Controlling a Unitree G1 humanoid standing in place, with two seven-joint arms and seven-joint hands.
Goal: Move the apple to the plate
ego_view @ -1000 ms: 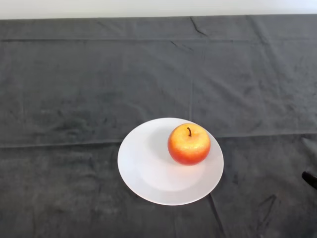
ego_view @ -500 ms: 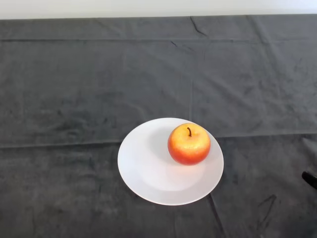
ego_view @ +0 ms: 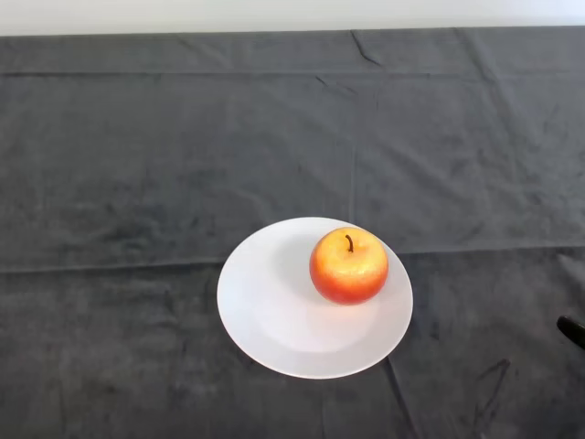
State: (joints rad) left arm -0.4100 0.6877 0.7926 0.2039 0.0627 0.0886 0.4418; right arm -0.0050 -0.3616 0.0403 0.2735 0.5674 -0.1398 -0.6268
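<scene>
1. The worktop (ego_view: 137, 165) lies under a dark, creased cloth (ego_view: 457, 137).
2. A round white plate (ego_view: 265, 315) sits on the cloth.
3. The apple (ego_view: 348, 266) stands upright on the plate, toward its right rim; its skin is red blending to yellow-orange near the top, glossy, with a short dark stem.

A dark grey cloth (ego_view: 164, 165) covers the table from the near edge to the far edge, marked by long horizontal fold creases and a vertical crease near the centre. Beyond its far edge runs a pale, plain strip of background (ego_view: 274, 15). A small black object (ego_view: 572, 330) of unclear identity protrudes at the right border.
</scene>
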